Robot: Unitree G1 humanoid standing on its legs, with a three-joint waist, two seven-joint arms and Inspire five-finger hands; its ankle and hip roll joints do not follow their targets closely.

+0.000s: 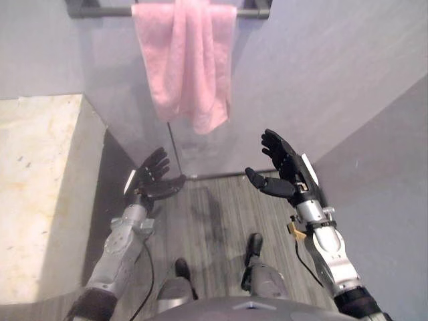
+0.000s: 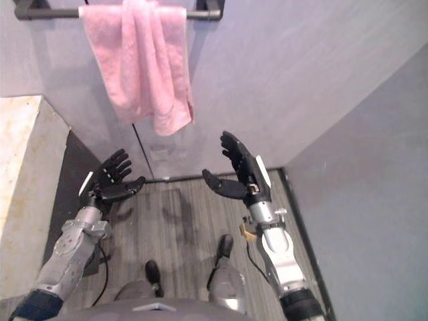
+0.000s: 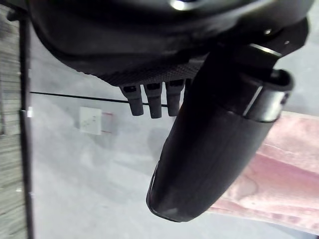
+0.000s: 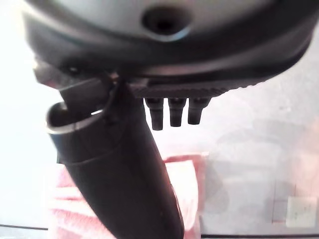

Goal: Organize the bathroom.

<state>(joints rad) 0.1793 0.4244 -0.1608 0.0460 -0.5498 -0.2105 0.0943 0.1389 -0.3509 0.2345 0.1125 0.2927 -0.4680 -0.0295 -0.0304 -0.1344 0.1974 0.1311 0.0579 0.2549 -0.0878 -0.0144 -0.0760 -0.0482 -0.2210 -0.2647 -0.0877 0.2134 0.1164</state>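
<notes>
While the pink towel (image 1: 186,63) hangs bunched and uneven over the dark rail (image 1: 93,11) on the wall, you hold your left hand (image 1: 152,177) and right hand (image 1: 284,167) below it, fingers spread, empty, palms facing, probably ready to straighten it.

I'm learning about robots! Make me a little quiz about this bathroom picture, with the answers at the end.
1. True or false: the pink towel hangs over the dark rail on the wall.
2. What does the left hand hold? A) the towel B) nothing C) a brush
3. Fill in: the right hand has its fingers ____.

Key: 1 true. 2 B: both hands are raised below the towel, apart from it. 3 open.
</notes>
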